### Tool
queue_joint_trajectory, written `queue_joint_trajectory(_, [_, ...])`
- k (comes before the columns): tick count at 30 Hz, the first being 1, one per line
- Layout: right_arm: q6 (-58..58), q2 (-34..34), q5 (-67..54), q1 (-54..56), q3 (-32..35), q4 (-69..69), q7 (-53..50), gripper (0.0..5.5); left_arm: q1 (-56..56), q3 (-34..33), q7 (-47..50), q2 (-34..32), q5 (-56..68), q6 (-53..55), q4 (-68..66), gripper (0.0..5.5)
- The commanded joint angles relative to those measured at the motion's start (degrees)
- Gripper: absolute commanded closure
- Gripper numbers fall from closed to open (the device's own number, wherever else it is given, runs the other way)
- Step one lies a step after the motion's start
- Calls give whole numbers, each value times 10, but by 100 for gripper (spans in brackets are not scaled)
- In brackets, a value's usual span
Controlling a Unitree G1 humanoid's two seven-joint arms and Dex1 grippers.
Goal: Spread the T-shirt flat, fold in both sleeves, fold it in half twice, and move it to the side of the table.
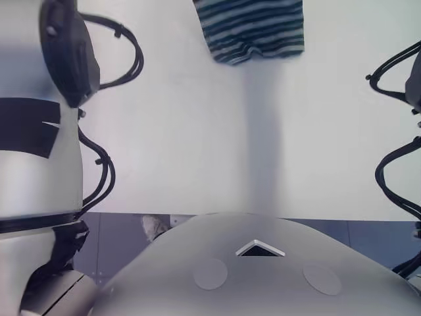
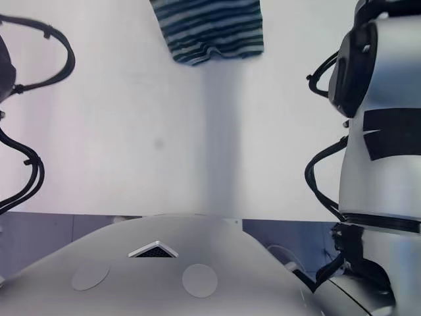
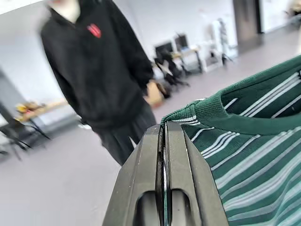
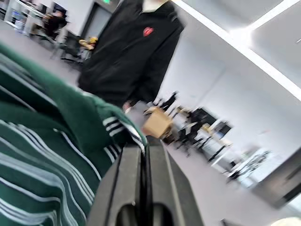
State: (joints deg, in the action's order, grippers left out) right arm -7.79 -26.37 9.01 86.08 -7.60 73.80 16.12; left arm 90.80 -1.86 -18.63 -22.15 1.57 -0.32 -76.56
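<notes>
The dark green T-shirt with pale stripes hangs down at the far middle of the white table, its lower edge bunched on the tabletop. In the left wrist view my left gripper is shut on the shirt's fabric close to the ribbed collar. The right wrist view has my right gripper shut on a fold of the shirt at its upper edge. Both arms are raised at the table's two sides, holding the shirt's top off the surface.
The table's front edge runs just ahead of me. Black cable loops hang from my left arm over the table's left part, and others from my right arm on the right.
</notes>
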Motion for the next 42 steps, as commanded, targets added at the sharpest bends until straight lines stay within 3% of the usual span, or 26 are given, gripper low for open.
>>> queue_joint_trajectory(1, [-24, -19, 48, 60, -7, 34, -47, 550, 53, -28, 26, -27, -18, -7, -16, 549])
queue_joint_trajectory(3, [-44, -37, 70, 73, -18, 34, -7, 550, 64, -34, -20, -38, -25, 4, -16, 549])
queue_joint_trajectory(5, [-115, -67, 98, 50, -50, 20, 106, 550, 47, -17, -121, -58, -43, 18, -13, 549])
queue_joint_trajectory(7, [-220, -121, 82, -35, -75, -42, 312, 550, -7, 7, -310, -93, -47, 51, 2, 549])
queue_joint_trajectory(8, [-227, -168, 33, -133, -90, -160, 430, 550, -64, 26, -446, -121, -36, 86, 47, 549])
queue_joint_trajectory(10, [-127, -324, -117, -419, -118, -523, 569, 550, -327, 66, -620, -231, 129, 307, 430, 549])
queue_joint_trajectory(11, [-58, -431, -211, -566, -149, -716, 567, 550, -505, 55, -647, -296, 244, 408, 659, 549])
queue_joint_trajectory(13, [26, -575, -325, -741, -205, -953, 501, 550, -730, 23, -611, -340, 359, 527, 915, 549])
queue_joint_trajectory(14, [62, -595, -350, -801, -214, -1021, 468, 550, -811, 30, -571, -336, 340, 537, 976, 549])
queue_joint_trajectory(19, [194, -445, -181, -949, -178, -1051, 395, 550, -986, 100, -435, -271, 142, 487, 1023, 549])
queue_joint_trajectory(22, [255, -426, -144, -980, -158, -1072, 387, 550, -1023, 118, -408, -282, 60, 456, 1033, 549])
queue_joint_trajectory(24, [285, -428, -136, -985, -147, -1085, 388, 509, -1040, 126, -404, -305, 37, 437, 1043, 517])
queue_joint_trajectory(26, [326, -434, -169, -992, -117, -1114, 394, 480, -1055, 103, -425, -334, 66, 443, 1083, 490])
queue_joint_trajectory(28, [365, -432, -237, -994, -63, -1141, 412, 443, -1067, 37, -493, -364, 153, 441, 1131, 485])
queue_joint_trajectory(30, [393, -420, -323, -962, 15, -1131, 438, 422, -976, -46, -513, -336, 269, 477, 1115, 485])
queue_joint_trajectory(32, [419, -382, -369, -871, 52, -1079, 430, 422, -848, -64, -476, -298, 309, 506, 1039, 485])
queue_joint_trajectory(35, [452, -263, -345, -768, -13, -1011, 355, 422, -735, 14, -330, -228, 196, 496, 866, 485])
queue_joint_trajectory(37, [449, -197, -284, -742, -71, -946, 299, 419, -728, 46, -280, -207, 149, 480, 787, 445])
queue_joint_trajectory(39, [437, -154, -223, -740, -119, -889, 254, 419, -746, 53, -272, -198, 140, 480, 745, 445])
queue_joint_trajectory(42, [431, -125, -187, -744, -133, -853, 226, 419, -761, 41, -278, -207, 147, 484, 725, 445])
